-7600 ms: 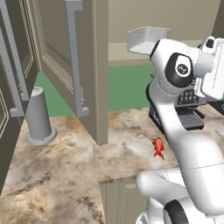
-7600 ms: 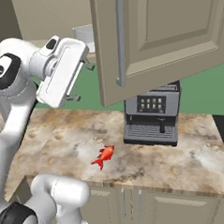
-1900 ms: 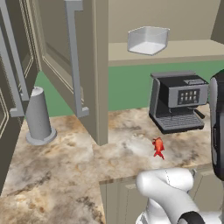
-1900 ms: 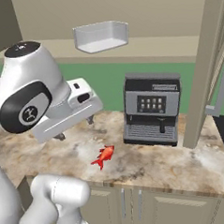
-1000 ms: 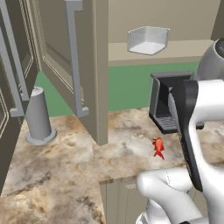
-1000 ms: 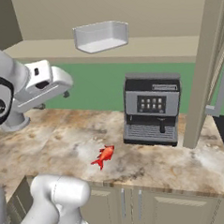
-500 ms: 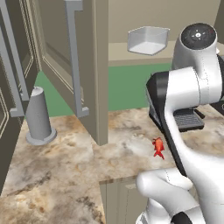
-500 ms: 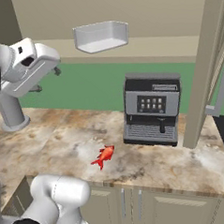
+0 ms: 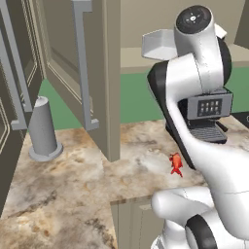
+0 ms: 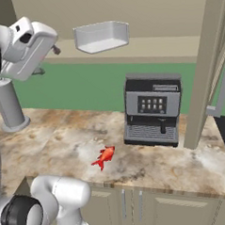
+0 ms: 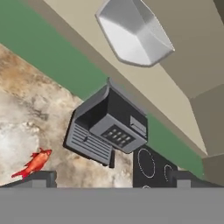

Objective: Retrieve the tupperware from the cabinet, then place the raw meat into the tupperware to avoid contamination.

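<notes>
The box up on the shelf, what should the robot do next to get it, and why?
Probably lift the hand higher and move it toward the tupperware. The box sits on the cabinet shelf with the door swung open, above the coffee machine. The hand is open and holds nothing, and the raw meat lies on the counter, waiting for the box.

Tupperware on the shelf, meat on the counter

The tupperware — pale, empty, upright — sits on the open cabinet shelf; the raw meat lies below — a small red fish.
</notes>
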